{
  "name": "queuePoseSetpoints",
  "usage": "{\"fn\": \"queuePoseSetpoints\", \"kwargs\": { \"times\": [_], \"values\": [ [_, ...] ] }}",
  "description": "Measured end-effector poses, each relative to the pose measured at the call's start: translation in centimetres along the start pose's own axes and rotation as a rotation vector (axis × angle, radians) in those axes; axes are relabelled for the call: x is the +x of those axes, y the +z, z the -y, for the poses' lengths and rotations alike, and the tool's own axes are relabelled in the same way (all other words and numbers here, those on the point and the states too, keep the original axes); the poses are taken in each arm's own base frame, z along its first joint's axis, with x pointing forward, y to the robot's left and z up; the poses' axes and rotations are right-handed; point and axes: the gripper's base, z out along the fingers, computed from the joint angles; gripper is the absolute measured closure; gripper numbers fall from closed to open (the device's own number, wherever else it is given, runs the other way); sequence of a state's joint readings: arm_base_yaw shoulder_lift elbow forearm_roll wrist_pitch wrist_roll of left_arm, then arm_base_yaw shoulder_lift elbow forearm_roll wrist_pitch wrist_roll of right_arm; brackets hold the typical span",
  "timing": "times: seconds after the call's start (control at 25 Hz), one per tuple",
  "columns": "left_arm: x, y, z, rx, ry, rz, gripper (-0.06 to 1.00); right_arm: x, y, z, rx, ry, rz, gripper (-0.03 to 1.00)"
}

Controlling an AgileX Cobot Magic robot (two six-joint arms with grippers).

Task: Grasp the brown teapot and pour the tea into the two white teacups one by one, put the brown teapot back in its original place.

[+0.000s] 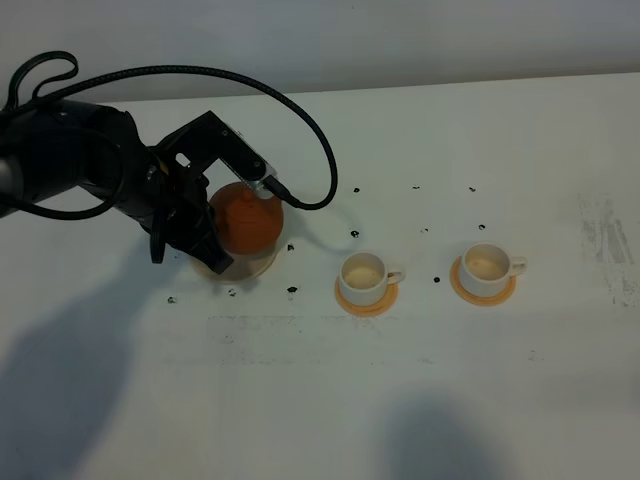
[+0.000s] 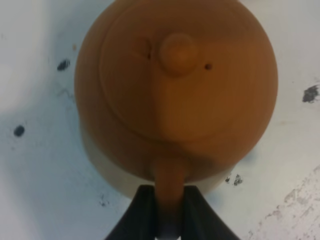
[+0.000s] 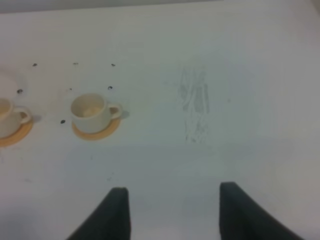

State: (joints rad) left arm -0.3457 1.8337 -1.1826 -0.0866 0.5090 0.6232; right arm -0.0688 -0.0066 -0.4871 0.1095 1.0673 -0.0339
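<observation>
The brown teapot is held upright above the pale cream saucer at the left of the table. My left gripper is shut on the teapot's loop handle. In the left wrist view the two fingers clamp the handle below the lidded body, and the saucer's rim shows beneath it. The two white teacups stand on orange coasters to the right of the teapot. They also show in the right wrist view. My right gripper is open and empty above bare table.
Orange coasters lie under the cups. Small black marks dot the white table. A grey scuffed patch lies at the far right. The left arm's cable loops above the teapot.
</observation>
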Motion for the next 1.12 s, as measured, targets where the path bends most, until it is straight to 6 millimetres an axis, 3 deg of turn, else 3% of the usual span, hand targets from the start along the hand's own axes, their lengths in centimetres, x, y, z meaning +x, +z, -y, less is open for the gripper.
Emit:
{"fn": "queuePoseSetpoints", "kwargs": {
  "times": [0.24,1.12],
  "values": [
    [-0.5,-0.8,0.3,0.001,0.105,0.028,0.83,0.0,0.0,0.0,0.0,0.0,0.0,0.55],
    [-1.6,-0.9,0.7,-0.017,0.446,0.129,0.83,0.0,0.0,0.0,0.0,0.0,0.0,0.55]
  ]
}}
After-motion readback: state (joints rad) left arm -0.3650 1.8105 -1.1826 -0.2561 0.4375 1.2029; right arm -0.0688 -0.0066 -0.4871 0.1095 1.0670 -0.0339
